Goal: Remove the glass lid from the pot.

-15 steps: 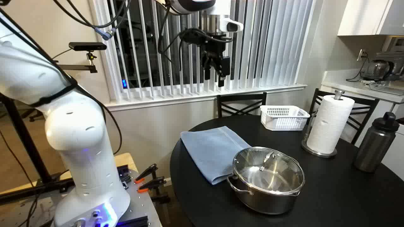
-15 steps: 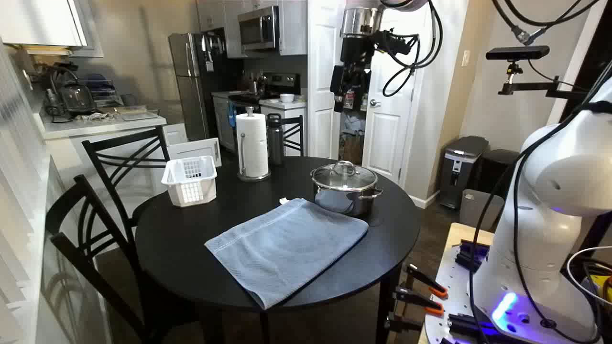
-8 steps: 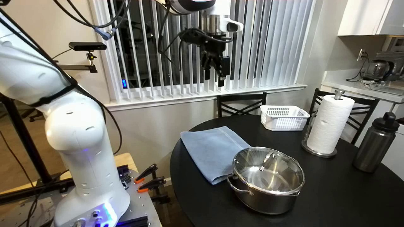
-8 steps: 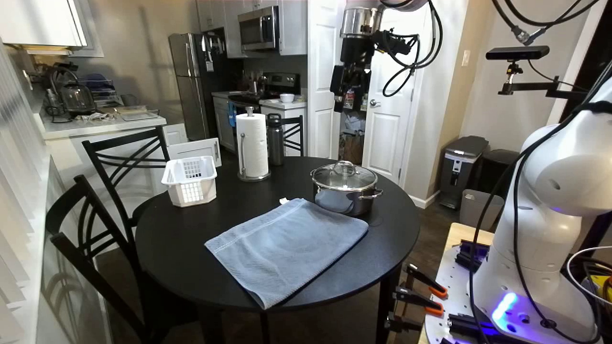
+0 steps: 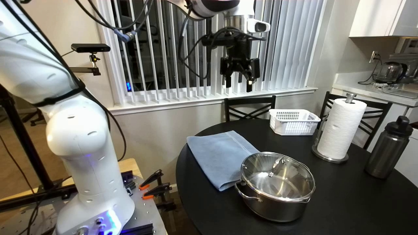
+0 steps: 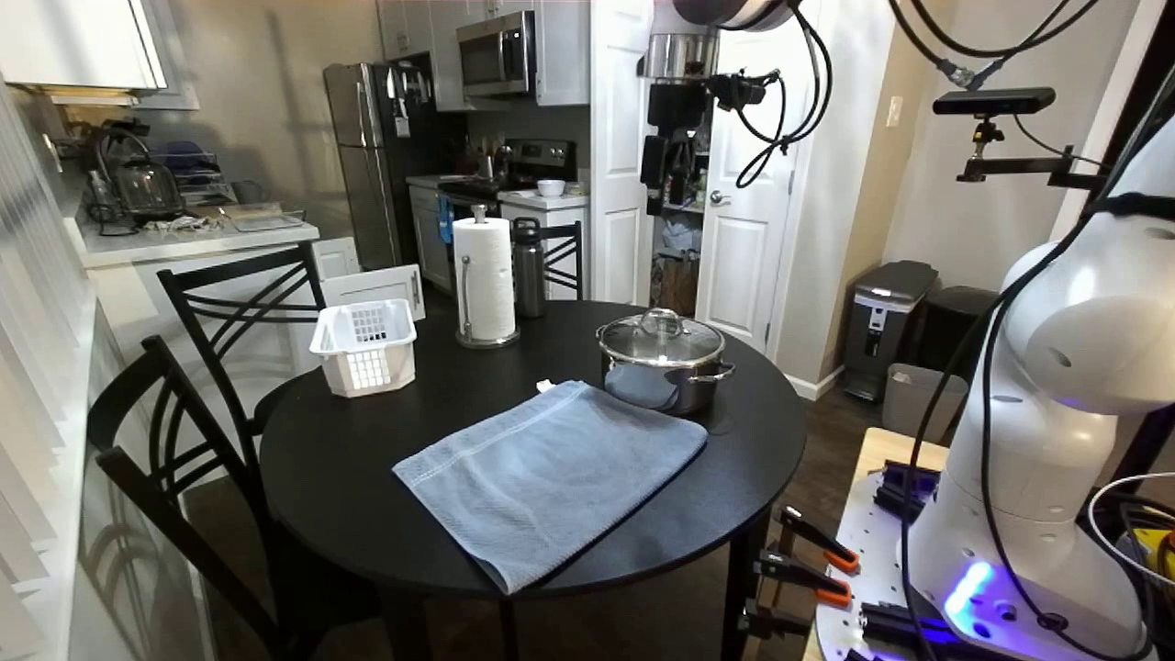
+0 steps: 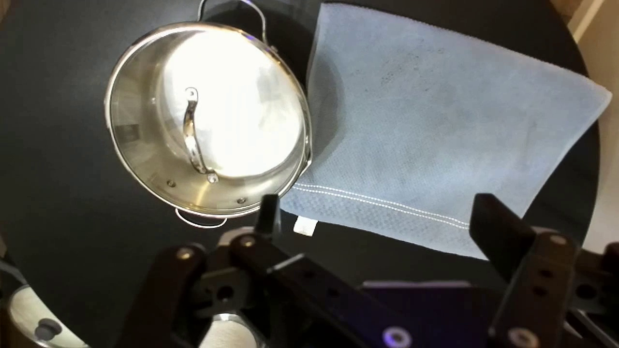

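Gripper (image 5: 238, 85) shifted sideways, jaws apart (nothing between); glass lid (image 7: 208, 120) below them, off-centre: align to straddle its handle (image 7: 189, 131).

In an exterior view, looks down past robot arm (image 5: 80, 133) toward vertical blinds (image 5: 285, 49), nearer the stainless-steel pot (image 5: 274, 209). In an exterior view, faces the refrigerator (image 6: 352, 174) across the table (image 6: 459, 395), nearer the folded towel (image 6: 560, 473). In the wrist view, peers steeply down past fingers (image 7: 499, 234) onto the glass lid (image 7: 213, 116). Shares table, pot and towel throughout.
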You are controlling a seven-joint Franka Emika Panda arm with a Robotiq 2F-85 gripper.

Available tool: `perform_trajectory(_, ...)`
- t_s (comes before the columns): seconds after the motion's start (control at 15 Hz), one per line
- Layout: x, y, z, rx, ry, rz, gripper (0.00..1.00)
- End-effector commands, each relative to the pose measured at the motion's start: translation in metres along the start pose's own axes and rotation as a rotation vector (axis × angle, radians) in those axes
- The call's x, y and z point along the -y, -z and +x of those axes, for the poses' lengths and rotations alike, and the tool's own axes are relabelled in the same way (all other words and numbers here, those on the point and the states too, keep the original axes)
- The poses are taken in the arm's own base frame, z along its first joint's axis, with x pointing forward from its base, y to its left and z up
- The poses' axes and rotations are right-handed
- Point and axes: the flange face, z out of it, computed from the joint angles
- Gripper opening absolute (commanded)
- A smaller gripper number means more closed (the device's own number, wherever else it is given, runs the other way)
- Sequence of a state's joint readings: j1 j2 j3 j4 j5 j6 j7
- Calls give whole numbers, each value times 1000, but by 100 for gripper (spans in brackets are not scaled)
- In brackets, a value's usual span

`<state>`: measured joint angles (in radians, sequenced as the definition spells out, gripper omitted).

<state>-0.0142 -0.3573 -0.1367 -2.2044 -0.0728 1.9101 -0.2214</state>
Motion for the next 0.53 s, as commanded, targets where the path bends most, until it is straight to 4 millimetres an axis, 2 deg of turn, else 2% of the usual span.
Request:
perform_trajectory(0.0, -15, -19, 38, 51, 188, -34, 100)
perform_trajectory(0.2, -19, -45, 56, 64, 339, -28, 100)
perform_trajectory(0.4, -39, -76, 63, 33, 488, 11, 100)
perform_trajectory(0.47, -23, -63, 58, 54, 402, -10, 100)
